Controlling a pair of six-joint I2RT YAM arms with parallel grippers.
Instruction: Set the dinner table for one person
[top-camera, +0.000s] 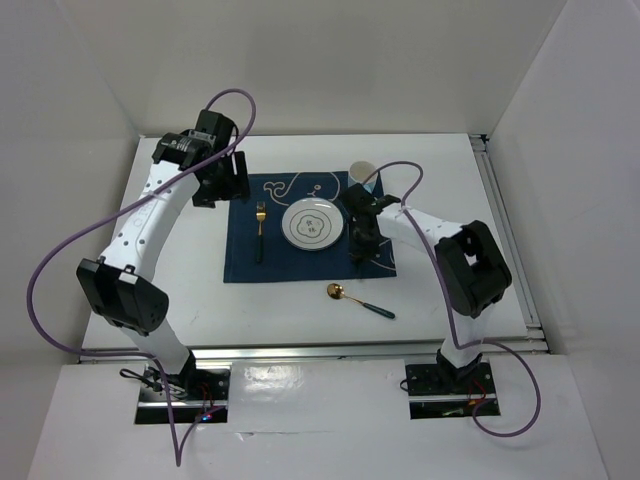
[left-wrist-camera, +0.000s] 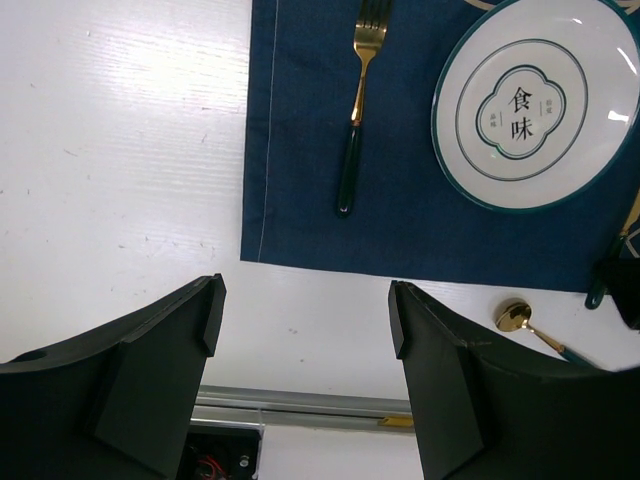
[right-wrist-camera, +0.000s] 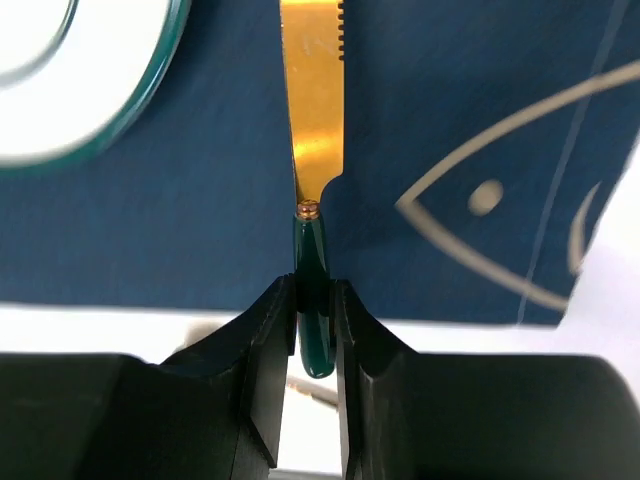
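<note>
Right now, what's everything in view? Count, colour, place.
table: 1, white, under everything
placemat: 1, navy with white whale drawings, mid-table
plate: 1, white with teal rim, middle of placemat
fork: 1, gold with dark green handle, on placemat left of plate in the top view
knife: 1, gold blade with dark green handle, over placemat right of plate
spoon: 1, gold bowl with dark green handle, on bare table near side of placemat
cup: 1, whitish, at placemat's far right corner
left hand: 1, black, open and empty, by placemat's far left corner
right hand: 1, black, shut on knife handle
</note>
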